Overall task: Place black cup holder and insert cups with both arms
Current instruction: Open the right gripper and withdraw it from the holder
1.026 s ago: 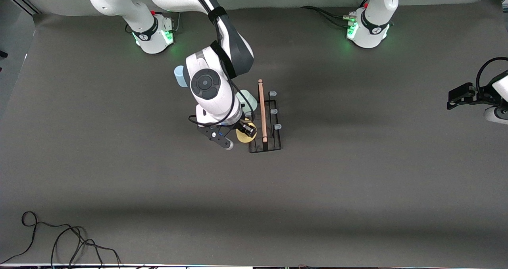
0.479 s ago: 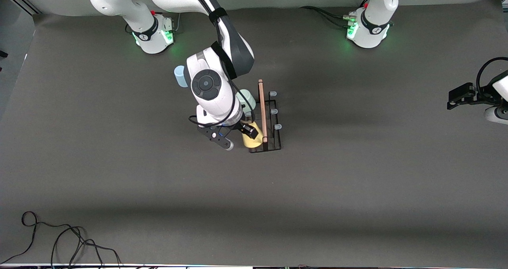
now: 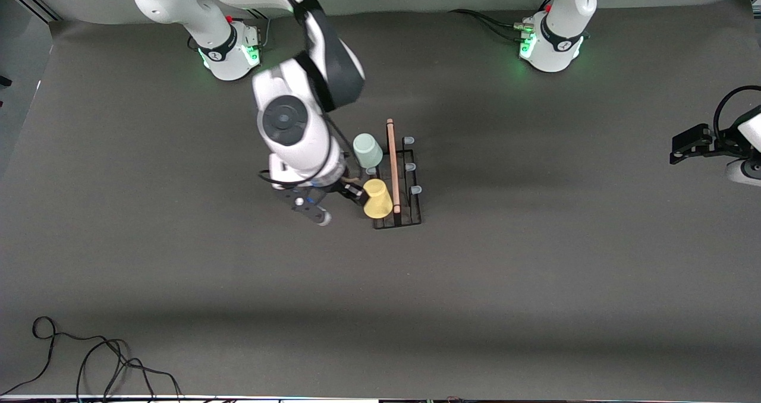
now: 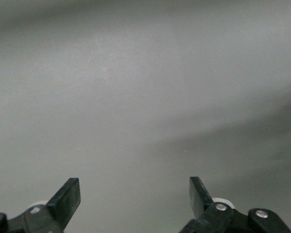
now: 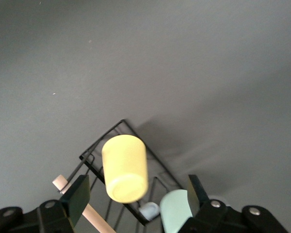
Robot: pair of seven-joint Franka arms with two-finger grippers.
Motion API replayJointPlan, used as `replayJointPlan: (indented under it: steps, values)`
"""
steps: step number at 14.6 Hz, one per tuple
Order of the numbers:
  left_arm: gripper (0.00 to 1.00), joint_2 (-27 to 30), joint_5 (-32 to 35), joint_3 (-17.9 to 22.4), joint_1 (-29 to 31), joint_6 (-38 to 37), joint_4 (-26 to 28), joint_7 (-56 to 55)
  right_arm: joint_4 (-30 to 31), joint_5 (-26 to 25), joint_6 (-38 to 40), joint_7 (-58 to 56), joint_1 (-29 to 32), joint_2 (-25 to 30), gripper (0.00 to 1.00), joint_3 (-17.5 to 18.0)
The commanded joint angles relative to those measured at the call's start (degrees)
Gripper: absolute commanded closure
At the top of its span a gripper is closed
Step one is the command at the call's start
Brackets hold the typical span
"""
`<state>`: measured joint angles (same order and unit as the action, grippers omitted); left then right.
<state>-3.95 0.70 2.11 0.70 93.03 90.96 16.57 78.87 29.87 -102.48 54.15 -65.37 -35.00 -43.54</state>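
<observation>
Here the right claw (image 5: 136, 194) gapes beside the yellow cup (image 3: 377, 198), its arm hiding the blue one.

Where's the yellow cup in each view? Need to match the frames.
Front view: yellow cup upside down on the black cup holder, at its end nearest the camera, beside the right gripper.
Left wrist view: not in it; only bare table past the open left gripper.
Right wrist view: between the open fingers, on the holder.
Shared landmark: the grey-green cup next to it on the holder.
</observation>
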Motion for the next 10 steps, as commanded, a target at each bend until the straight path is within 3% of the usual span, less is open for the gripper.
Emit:
replayJointPlan:
  steps: [1, 7, 10]
  values:
    - [0.0, -0.2, -0.5, -0.2, 0.4, -0.7, -0.7, 0.2, -3.8, -1.3, 8.4, -4.8, 5.1, 4.0, 0.1, 0.2]
    - [0.0, 0.8, -0.5, -1.1, -0.9, 2.1, -0.8, -1.7, -9.8, -7.4, 24.6, -22.0, 17.9, 9.4, 0.1, -0.2]
    - [0.0, 0.9, -0.5, -2.5, -1.0, 2.9, -0.9, -7.5, -10.8, -11.3, 28.2, -31.2, 23.9, 12.1, 0.1, -0.3]
